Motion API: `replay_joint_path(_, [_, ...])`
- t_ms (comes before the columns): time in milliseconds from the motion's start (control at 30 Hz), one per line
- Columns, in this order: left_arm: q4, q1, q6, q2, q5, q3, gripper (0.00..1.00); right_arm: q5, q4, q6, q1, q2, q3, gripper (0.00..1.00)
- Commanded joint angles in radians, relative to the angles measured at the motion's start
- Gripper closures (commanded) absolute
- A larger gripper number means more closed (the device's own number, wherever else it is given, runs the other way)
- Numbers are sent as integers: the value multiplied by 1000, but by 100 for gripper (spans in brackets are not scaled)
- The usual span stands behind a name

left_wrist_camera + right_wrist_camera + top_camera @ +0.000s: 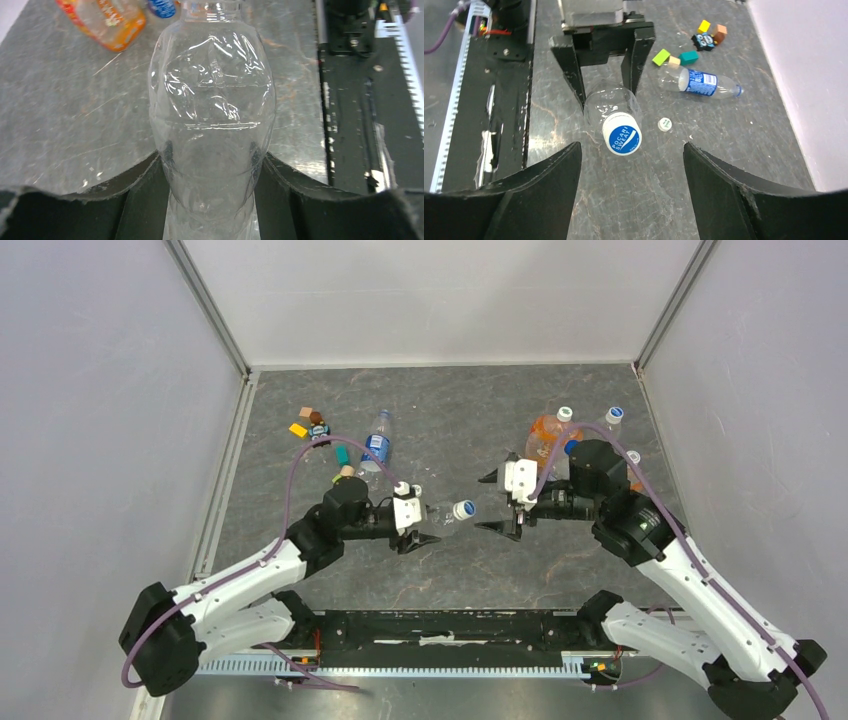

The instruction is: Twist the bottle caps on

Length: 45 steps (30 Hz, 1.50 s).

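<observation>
**Bottle clamped by L gripper; R gripper open at the cap**

Handling: the bottle (212, 100) is judged light, thin-walled & soft. Creases are seen in its clear wall, so it would be crushed by a hard squeeze. The plastic is smooth, so slip or spin in the grip is prob. once the cap is twisted. It is best taken low on the body, as now, w/ the neck left free. The cap (622, 140) is judged small & stiff. It should be pinched across its rim, square on, or the thread may be crossed.

Look: the bottle is slim, clear & unlabelled. Its cap is white w/ blue print on top and is seated on the neck. Whether it is tight cannot be told.

Position: the bottle is held about level above the table (450, 420), front-centre, cap end toward the R arm. The L gripper (210, 170) is clamped on the body, one finger each side. The R gripper (497, 504) has its jaws apart w/ nothing held. It faces the cap, near but not touching.

Second set: a labelled bottle (704, 84) is lying on its side on the table. A loose cap (665, 124) lies flat between it & the held bottle. That pair is judged not yet done.
</observation>
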Motion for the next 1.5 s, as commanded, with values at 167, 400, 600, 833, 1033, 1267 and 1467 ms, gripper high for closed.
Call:
replay_joint_path(167, [9,5,-22,18,184,45,98,-176,-118,-148,-4,53,54,29])
replay_joint_path(400, [7,5,-26,21,192,48,98,-212,-102,-141,-3,69,55,37])
replay_joint_path(600, [6,6,-30,23,194,50,98,-238,-85,-124,-3,89,54,44])
replay_joint_path(833, [7,5,-33,22,183,52,98,-248,-65,-100,-4,106,46,56])
replay_joint_path(1033, [37,5,-30,1,107,32,98,-219,-14,-17,-3,124,10,72])
replay_joint_path(1267, [109,-6,6,-44,-102,-17,98,-109,203,228,-2,105,-138,94])
replay_joint_path(1467, [189,-81,132,-100,-411,-90,98,169,304,575,-2,146,-231,96])
